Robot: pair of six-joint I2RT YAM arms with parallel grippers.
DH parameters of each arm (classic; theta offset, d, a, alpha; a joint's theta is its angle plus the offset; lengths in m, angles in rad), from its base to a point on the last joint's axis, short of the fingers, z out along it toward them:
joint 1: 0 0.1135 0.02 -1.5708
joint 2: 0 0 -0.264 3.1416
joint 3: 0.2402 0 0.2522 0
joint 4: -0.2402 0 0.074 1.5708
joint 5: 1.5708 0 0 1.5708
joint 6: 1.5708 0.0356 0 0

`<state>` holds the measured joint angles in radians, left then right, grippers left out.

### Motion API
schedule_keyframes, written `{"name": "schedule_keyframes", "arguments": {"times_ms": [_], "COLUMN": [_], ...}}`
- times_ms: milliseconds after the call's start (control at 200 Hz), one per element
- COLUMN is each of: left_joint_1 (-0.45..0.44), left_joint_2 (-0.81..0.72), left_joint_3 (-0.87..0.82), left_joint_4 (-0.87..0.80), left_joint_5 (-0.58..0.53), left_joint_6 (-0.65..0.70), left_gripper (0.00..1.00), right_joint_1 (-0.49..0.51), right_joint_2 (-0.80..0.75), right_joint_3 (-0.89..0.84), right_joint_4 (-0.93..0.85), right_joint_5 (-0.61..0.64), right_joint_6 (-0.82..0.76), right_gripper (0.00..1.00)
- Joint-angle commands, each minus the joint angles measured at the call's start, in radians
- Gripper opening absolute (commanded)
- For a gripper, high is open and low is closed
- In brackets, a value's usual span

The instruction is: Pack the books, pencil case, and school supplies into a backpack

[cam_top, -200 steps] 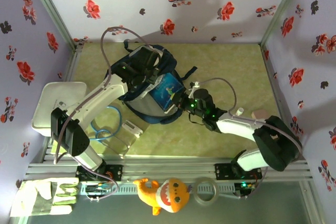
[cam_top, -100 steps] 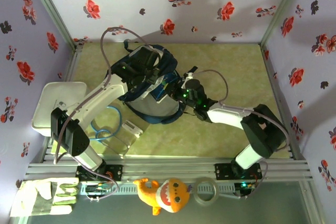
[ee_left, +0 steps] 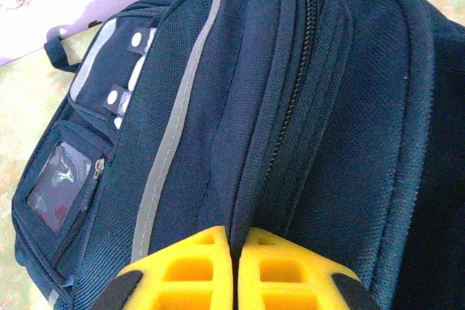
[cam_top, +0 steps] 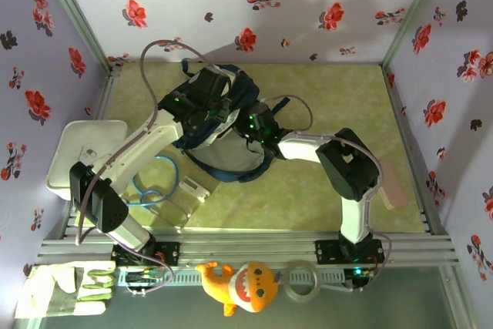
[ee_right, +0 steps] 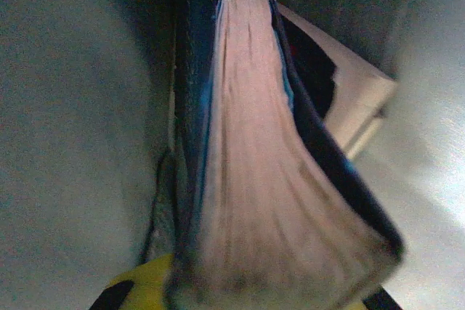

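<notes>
The navy backpack [cam_top: 223, 156] lies mid-table with its mouth held up. My left gripper [cam_top: 209, 107] is shut on a fold of the backpack [ee_left: 218, 107] beside the zipper, its yellow fingers [ee_left: 182, 274] pinching the fabric. My right gripper [cam_top: 252, 124] reaches into the mouth from the right. In the right wrist view a book [ee_right: 247, 179] with blue covers and pale page edges stands between my fingers [ee_right: 138, 284] inside the dim grey lining, with my right gripper [ee_right: 254, 295] shut on it. A pale flat corner [ee_right: 360, 96] shows deeper in. The other books are hidden.
A white tray [cam_top: 81, 152] sits at the left edge. A blue cable [cam_top: 154, 182] and a small white box [cam_top: 192, 188] lie between the tray and the backpack. A pale pinkish flat piece [cam_top: 390, 184] lies by the right arm's elbow. A glove, plush shark and tape roll rest on the front rail.
My right gripper has travelled left and pushed the bright blue book into the backpack's mouth; its cover no longer shows from above. The left gripper has kept its hold, barely moving.
</notes>
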<state>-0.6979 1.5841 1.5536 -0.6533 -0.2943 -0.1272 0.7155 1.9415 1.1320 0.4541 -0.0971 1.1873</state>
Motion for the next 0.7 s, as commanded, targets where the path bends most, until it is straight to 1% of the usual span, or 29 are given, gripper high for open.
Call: {"name": "schedule_keyframes", "arguments": {"times_ms": [0,260,365,480,605,695], "left_joint_1": [0.006,0.021,0.028,0.038,0.047,0.057], "left_joint_2": [-0.077,-0.08,-0.08,-0.08,-0.078,-0.076], "left_joint_3": [0.021,0.031,0.027,0.026,0.022,0.014], "left_joint_4": [0.125,0.124,0.125,0.127,0.129,0.131], "left_joint_5": [0.038,0.08,0.091,0.107,0.116,0.118], "left_joint_6": [-0.055,-0.089,-0.098,-0.107,-0.115,-0.128], "left_gripper": [0.0,0.0,0.0,0.0,0.0,0.0], "right_joint_1": [-0.003,0.004,0.004,0.001,-0.005,-0.014], "right_joint_2": [0.058,0.161,0.196,0.224,0.223,0.191], "right_joint_3": [0.074,0.178,0.202,0.237,0.237,0.196], "right_joint_4": [0.007,0.044,0.068,0.084,0.112,0.121], "right_joint_5": [0.027,0.097,0.096,0.057,0.018,0.004], "right_joint_6": [0.041,0.077,0.092,0.08,0.071,0.077], "right_gripper": [0.12,0.15,0.16,0.2,0.31,0.4]}}
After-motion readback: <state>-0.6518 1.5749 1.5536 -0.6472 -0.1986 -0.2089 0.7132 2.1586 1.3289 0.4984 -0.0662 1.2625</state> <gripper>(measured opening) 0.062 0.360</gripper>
